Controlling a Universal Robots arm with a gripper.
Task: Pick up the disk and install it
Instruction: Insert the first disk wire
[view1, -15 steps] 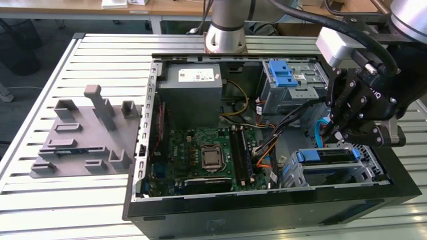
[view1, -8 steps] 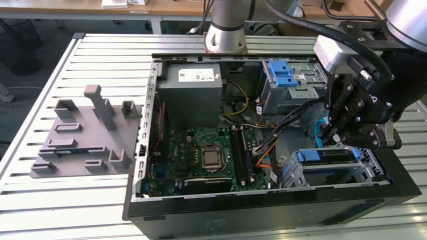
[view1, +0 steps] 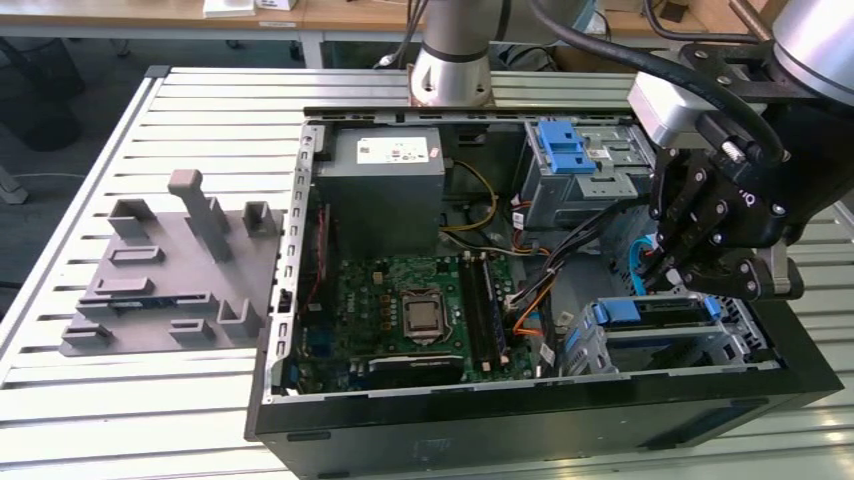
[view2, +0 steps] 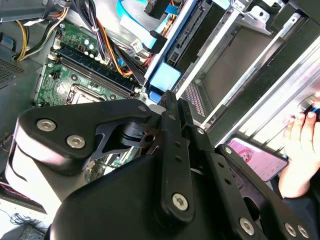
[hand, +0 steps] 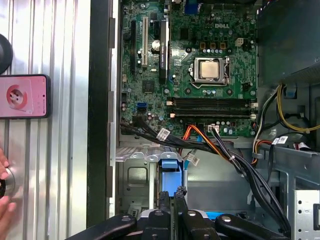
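The disk (view1: 657, 312) sits in the lower drive bay at the exterior view's right of the open computer case, showing a blue plastic end and blue side rails. In the second wrist view the disk (view2: 164, 79) runs edge-on into the metal bay. My black gripper (view1: 654, 280) hangs just above that bay. Its fingers (hand: 164, 202) are shut, and the tips hold the blue cable above the disk (hand: 170, 179). My gripper (view2: 170, 102) touches the same blue cable in the second wrist view.
The motherboard (view1: 414, 310), the grey power-supply box (view1: 387, 170) and an upper bay with a blue latch (view1: 567, 150) fill the case, with cable bundles (hand: 210, 145) beside the bay. A grey fixture (view1: 174, 270) stands on the slatted table. A phone (hand: 24, 96) and a person's hand (view2: 300, 145) are outside the case.
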